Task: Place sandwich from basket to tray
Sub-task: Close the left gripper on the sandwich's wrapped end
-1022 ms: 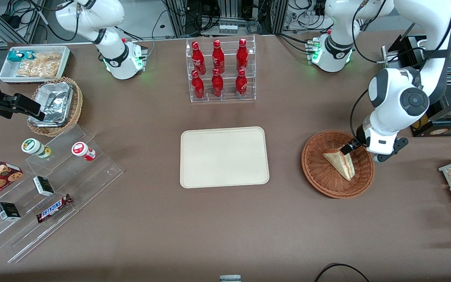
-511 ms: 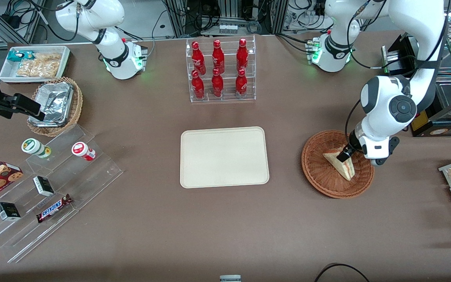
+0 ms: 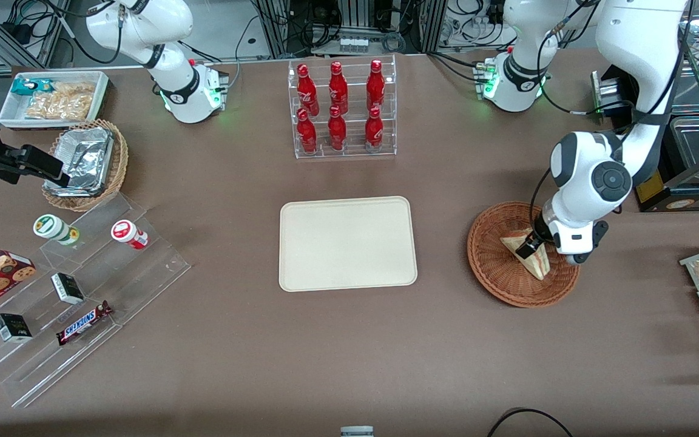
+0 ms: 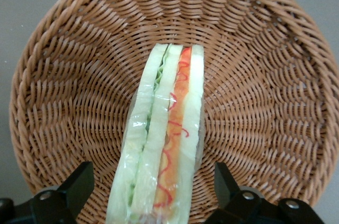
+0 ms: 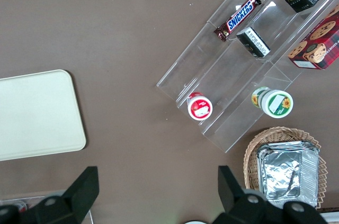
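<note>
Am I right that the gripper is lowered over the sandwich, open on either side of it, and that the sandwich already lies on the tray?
Not quite. The gripper is open around the sandwich, but the sandwich lies in the basket, as the left wrist view shows; the tray holds nothing.

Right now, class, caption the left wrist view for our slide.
Open gripper straddles the wrapped sandwich lying in the wicker basket.
</note>
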You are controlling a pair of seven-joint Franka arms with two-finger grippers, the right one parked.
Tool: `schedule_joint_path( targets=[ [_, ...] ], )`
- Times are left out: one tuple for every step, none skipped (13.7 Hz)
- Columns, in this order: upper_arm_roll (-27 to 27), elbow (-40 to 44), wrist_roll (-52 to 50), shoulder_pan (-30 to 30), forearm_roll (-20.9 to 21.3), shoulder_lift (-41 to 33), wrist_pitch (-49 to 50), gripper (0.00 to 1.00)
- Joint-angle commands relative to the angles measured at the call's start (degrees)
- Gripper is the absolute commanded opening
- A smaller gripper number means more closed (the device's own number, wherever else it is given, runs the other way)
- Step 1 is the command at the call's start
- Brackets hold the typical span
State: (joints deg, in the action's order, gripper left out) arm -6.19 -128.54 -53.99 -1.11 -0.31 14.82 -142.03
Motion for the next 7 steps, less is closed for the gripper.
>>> schedule_joint_path(
  targets=[
    [0.0, 0.0, -1.3, -0.3, 0.7, 0.3, -0.6, 0.89],
    [0.0, 0.0, -1.3, -0.6, 0.7, 0.4, -0.4, 0.63],
    [0.0, 0.0, -0.9, -0.6, 0.7, 0.7, -0.4, 0.41],
    [0.0, 0.0, -0.5, -0.6, 0.7, 0.5, -0.1, 0.21],
    [0.0, 0.2, -0.4, -0.6, 0.7, 0.2, 0.5, 0.14],
    [0.1, 0.6, 0.7, -0.5, 0.7, -0.2, 1.5, 0.14],
    [0.1, 1.5, 2.0, -0.5, 0.7, -0.7, 2.9, 0.14]
  ],
)
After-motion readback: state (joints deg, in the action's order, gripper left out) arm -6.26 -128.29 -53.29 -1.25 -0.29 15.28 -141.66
